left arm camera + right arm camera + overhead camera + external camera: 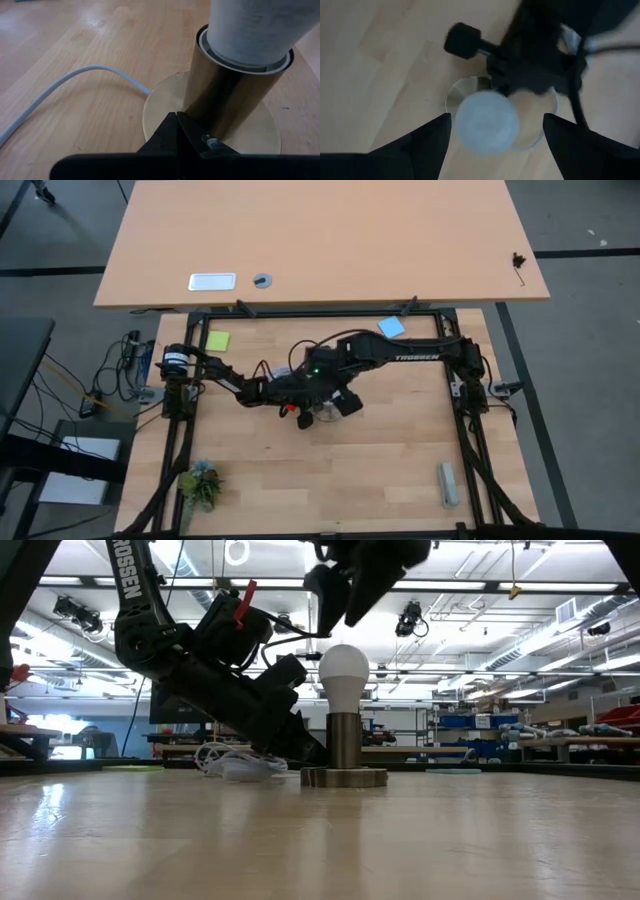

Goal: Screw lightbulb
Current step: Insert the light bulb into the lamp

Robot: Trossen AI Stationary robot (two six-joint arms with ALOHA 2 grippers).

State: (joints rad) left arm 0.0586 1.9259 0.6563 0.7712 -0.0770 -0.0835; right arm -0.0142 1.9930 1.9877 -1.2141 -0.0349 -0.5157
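The white lightbulb (pixel 343 665) stands upright with its neck down in the socket's brass-coloured stem (pixel 345 740), which rises from a round base (pixel 343 777) at mid-table (pixel 325 415). My left gripper (pixel 179 131) is shut, low at the foot of the stem on its left side (pixel 300 750). My right gripper (pixel 495 145) is open and hangs above the bulb (pixel 487 125), pointing down, with its fingers (pixel 345 585) clear of the bulb's top. The socket's white cable (pixel 75 82) runs off across the table. My left gripper has its shut fingertips (pixel 172 132) set against the socket's round base plate (pixel 160 107), right at the foot of the stem. It comes slanting down from the table's left. The base lies flat on the table and the stem stands upright.
The looped white cable (pixel 230 762) lies behind the socket on the left. A green note (pixel 218 340) and a blue note (pixel 391 327) lie near the far edge. A small plant (pixel 200 480) is at near left and a grey block (pixel 448 483) at near right.
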